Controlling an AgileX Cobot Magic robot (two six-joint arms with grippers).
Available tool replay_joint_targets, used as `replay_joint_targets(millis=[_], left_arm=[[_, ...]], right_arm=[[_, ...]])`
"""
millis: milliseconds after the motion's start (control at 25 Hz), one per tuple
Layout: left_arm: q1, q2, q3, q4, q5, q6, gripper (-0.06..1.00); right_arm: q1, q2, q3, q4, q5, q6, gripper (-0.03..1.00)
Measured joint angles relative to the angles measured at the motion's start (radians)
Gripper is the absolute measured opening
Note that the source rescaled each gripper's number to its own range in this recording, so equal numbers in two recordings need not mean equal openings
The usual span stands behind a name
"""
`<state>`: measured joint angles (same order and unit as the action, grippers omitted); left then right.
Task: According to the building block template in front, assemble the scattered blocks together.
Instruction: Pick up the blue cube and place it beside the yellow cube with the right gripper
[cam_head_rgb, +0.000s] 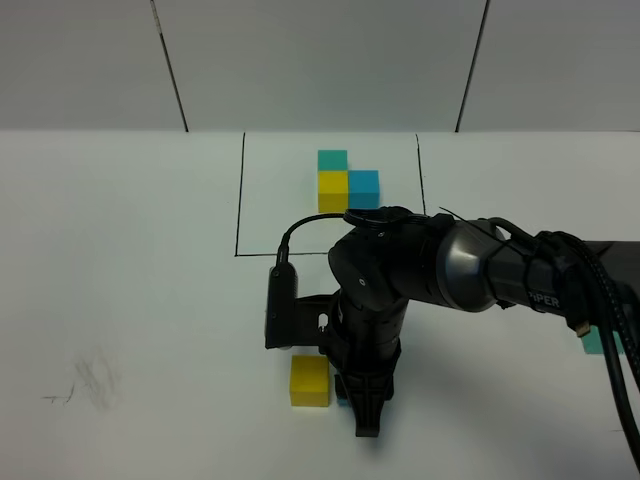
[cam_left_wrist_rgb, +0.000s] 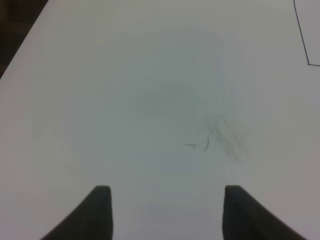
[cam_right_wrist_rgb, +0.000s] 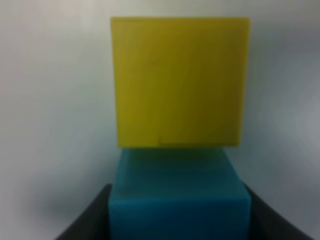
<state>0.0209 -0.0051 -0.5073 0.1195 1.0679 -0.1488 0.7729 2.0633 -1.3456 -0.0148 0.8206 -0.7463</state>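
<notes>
The building block template (cam_head_rgb: 342, 181), a teal, yellow and blue L-cluster, lies inside the black drawn rectangle (cam_head_rgb: 240, 200) at the back. My right gripper (cam_head_rgb: 362, 420) reaches down across the middle, shut on the blue cube (cam_right_wrist_rgb: 179, 200). The blue cube does not quite touch the yellow cube (cam_right_wrist_rgb: 180, 82). In the high view the yellow cube (cam_head_rgb: 310, 381) shows beside the gripper, and only a sliver of the blue cube (cam_head_rgb: 342, 400) shows. The teal cube (cam_head_rgb: 594, 342) peeks out behind the right arm. My left gripper (cam_left_wrist_rgb: 167, 215) is open and empty above bare table.
A grey pencil smudge (cam_head_rgb: 95, 385) marks the table at the front left; it also shows in the left wrist view (cam_left_wrist_rgb: 222, 137). A corner of the black rectangle's line (cam_left_wrist_rgb: 304, 42) shows there too. The right arm's cable (cam_head_rgb: 610, 350) hangs at the right.
</notes>
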Motion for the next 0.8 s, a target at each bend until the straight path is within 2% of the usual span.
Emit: replay_joint_targets(millis=[280, 800], left_arm=[[0.000, 0.000, 0.000, 0.000, 0.000, 0.000, 0.11], [0.000, 0.000, 0.000, 0.000, 0.000, 0.000, 0.11]], right_arm=[[0.000, 0.013, 0.000, 0.002, -0.033, -0.007, 0.25], [0.003, 0.050, -0.007, 0.015, -0.038, -0.008, 0.25]])
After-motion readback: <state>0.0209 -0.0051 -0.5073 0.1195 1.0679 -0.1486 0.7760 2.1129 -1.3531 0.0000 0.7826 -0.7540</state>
